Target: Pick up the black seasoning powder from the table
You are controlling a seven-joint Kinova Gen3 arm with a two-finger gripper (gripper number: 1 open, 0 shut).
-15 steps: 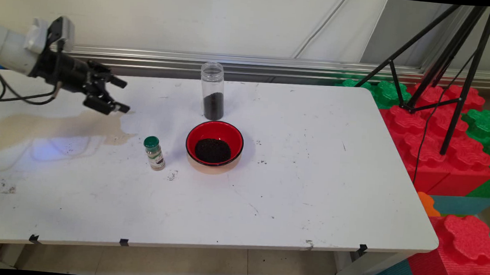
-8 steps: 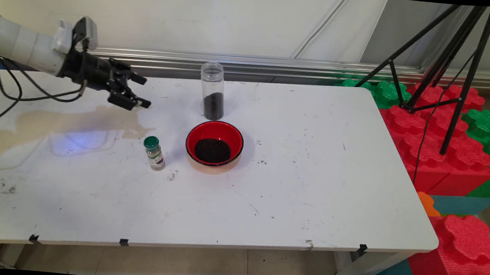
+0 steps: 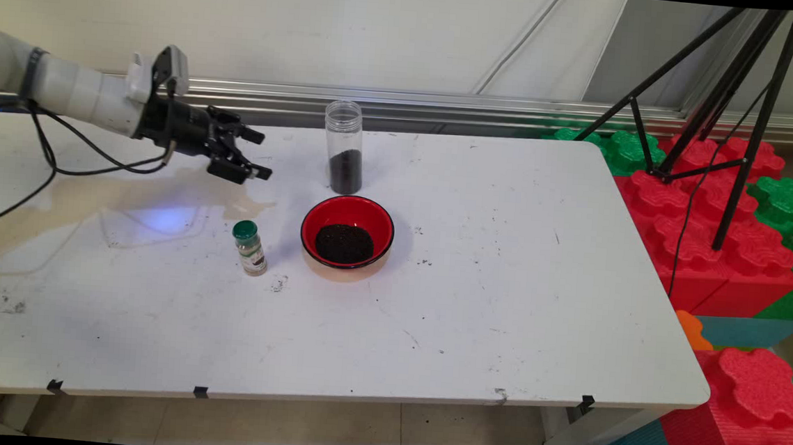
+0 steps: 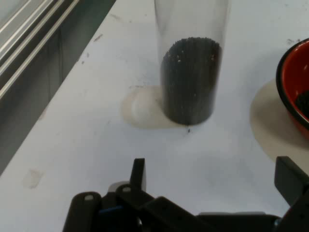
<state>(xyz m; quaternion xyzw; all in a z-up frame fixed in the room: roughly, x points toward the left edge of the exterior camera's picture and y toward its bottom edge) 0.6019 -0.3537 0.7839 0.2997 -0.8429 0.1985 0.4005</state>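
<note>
My black gripper (image 3: 259, 153) hangs open above the table's left back part, pointing right toward a tall clear jar (image 3: 344, 147) partly filled with dark grains. In the hand view that jar (image 4: 190, 77) stands straight ahead, a short way beyond my open gripper (image 4: 212, 176), whose fingers (image 4: 138, 175) hold nothing. A red bowl (image 3: 347, 231) with dark grains sits in front of the jar; its rim (image 4: 295, 89) shows at the hand view's right edge. A small spice bottle with a green cap (image 3: 249, 247) stands below the gripper, left of the bowl.
The white table (image 3: 503, 293) carries scattered crumbs and scuffs. A black tripod (image 3: 718, 112) stands over red and green foam blocks (image 3: 710, 223) beyond the table's right edge. A metal rail (image 3: 446, 104) runs along the wall behind.
The arm has travelled steadily to the right across the table's back left, bringing the open gripper closer to the tall jar. Nothing on the table has moved.
</note>
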